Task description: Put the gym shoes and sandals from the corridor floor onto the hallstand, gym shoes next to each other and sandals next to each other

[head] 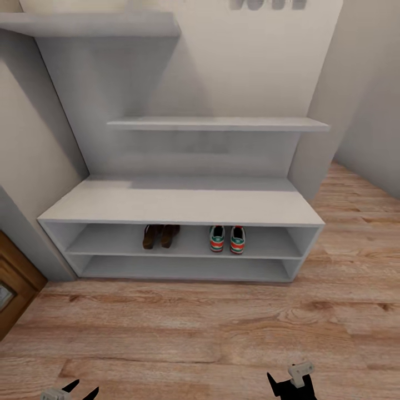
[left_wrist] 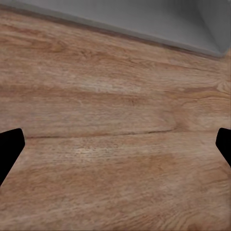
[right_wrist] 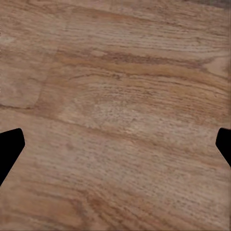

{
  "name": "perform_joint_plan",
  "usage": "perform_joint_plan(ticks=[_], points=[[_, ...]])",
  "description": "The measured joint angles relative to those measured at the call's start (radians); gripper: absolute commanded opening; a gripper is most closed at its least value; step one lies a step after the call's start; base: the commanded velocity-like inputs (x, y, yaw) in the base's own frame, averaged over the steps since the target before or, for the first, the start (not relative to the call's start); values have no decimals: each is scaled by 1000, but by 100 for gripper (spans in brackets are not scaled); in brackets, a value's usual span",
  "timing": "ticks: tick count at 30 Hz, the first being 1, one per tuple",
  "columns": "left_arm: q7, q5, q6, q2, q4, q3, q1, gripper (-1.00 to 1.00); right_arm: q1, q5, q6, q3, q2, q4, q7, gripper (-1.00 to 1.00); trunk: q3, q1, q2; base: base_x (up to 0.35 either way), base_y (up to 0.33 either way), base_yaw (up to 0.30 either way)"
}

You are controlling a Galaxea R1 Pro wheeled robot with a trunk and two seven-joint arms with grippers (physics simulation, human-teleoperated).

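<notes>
Hallstand (head: 183,205) ahead against a pale wall: a wide, low, grey-white unit with a flat top, two open shelf tiers below, and two staggered floating shelves (head: 219,123) above. On the upper tier, two pairs, heels facing out. Dark-brown sandals (head: 160,236) left of centre, the two touching side by side. White gym shoes (head: 226,239) with red-orange heels and green trim just right of centre, also side by side, with a clear gap from the sandals. Lower tier bare. Likely grouped this way to meet the pairing rule: like next to like, all off the floor. By that reading, task apparently complete, nothing left lying on the visible planks.

Corridor floor (head: 200,328) of light brown wood-grain planks stretching from the hallstand toward the camera. Part of a brown wooden door or cabinet (head: 14,289) at the left edge.

Left end effector (head: 80,390) and right end effector (head: 291,383) low at the near edge of the head view, well apart from the hallstand. In each wrist view, dark fingertips (left_wrist: 9,149) at opposite edges, spread wide, only floor planks between them; same for the right fingertips (right_wrist: 9,149). Both wide open, gripping nothing, probably pulled back since no shoe remains to lift.
</notes>
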Motion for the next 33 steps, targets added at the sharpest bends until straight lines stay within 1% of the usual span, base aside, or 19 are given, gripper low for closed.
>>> perform_joint_plan(ticks=[11,15,16,17,20,26,29,33], points=[[7,1,0,0,1,2,0,100,2,-1,-1,0,0,0,-3,100,34,-42,77,0,0,0],[34,1,0,0,1,1,0,100,4,-3,-1,-1,-3,0,-17,100,47,-58,105,0,0,0],[49,1,-1,0,1,0,0,100,6,-9,-1,-2,-4,0,-25,100,50,-61,112,0,0,0],[81,1,-1,-5,2,0,1,100,14,-40,0,-3,-6,0,-45,100,53,-65,119,0,0,0],[97,-1,-1,-14,3,-1,1,100,21,-62,0,-1,-4,0,-53,100,63,-77,140,0,0,0],[105,-5,0,-43,4,-3,2,100,26,-78,0,-1,-3,0,-57,100,81,-100,182,0,0,0],[107,-6,0,-53,11,-5,2,100,27,-80,0,-1,-2,0,-57,100,91,-111,203,0,0,0],[108,-7,-4,-55,39,-9,2,100,28,-81,0,0,0,0,-57,100,103,-127,231,0,0,0]])
